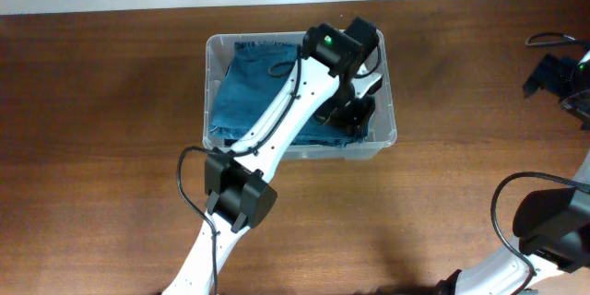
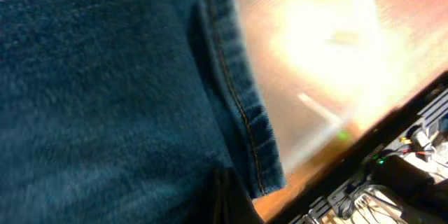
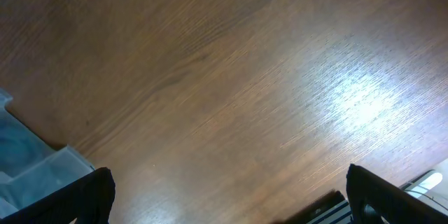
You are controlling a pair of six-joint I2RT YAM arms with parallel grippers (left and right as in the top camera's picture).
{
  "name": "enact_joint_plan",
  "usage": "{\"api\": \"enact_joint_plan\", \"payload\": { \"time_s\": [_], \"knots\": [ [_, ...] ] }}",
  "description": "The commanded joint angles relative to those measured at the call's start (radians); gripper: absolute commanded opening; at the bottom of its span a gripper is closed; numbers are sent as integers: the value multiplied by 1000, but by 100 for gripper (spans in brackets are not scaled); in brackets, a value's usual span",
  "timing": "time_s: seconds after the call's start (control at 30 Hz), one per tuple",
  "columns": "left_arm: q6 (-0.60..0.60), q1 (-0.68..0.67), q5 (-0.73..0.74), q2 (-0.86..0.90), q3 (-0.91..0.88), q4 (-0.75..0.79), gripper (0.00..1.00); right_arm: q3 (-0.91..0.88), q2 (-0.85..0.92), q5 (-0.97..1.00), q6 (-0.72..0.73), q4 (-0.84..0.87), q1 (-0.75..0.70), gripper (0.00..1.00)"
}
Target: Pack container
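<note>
Container: the clear plastic container [image 1: 208,74] sits on the wooden table [image 1: 92,147], open top facing up; in the overhead view it lies toward the far side of the table, a little left of centre.
Long axis: runs left to right across the overhead view, roughly parallel to the table's far edge; the short sides face left and right.
Contents: folded blue denim [image 1: 249,88] fills most of the container's floor, more toward its left end.
Left gripper: the left gripper [image 1: 355,115] is down inside the container's right end, over the denim; the left arm [image 1: 277,138] crosses the container's near wall on a slant; the jaws are clenched.
Right gripper: the right gripper [image 3: 241,196] hangs over bare table, well apart from the container and to its right; its jaws are released, the two dark fingers spread wide with nothing between them.
Overhead only: the whole container outline and both arms at once.
Left wrist only: the denim's stitched hem close up, with blurred glare on wood beyond it; the dark fingertips show together at the bottom edge.
Right wrist only: a corner of clear plastic at the lower left edge, beside the left finger.
</note>
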Motion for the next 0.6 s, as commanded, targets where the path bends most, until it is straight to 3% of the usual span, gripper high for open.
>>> {"api": "enact_joint_plan", "payload": {
  "time_s": [0.0, 0.17, 0.3, 0.47, 0.57],
  "knots": [
    [-10, 11, -108, -3, -169, -14, 2, -2, 0, -2, 11, 1, -1, 98],
    [-10, 30, -115, -3, -334, 175, 2, -2, 0, -2, 11, 1, -1, 99],
    [-9, 50, -115, -6, -323, 225, 2, -2, 0, -2, 11, 1, -1, 98],
    [2, 79, -120, -12, -86, 175, 2, -2, 0, -2, 11, 1, -1, 98],
    [-4, 118, -222, -13, 61, 103, 3, -2, 0, -2, 11, 1, -1, 98]
  ]
}}
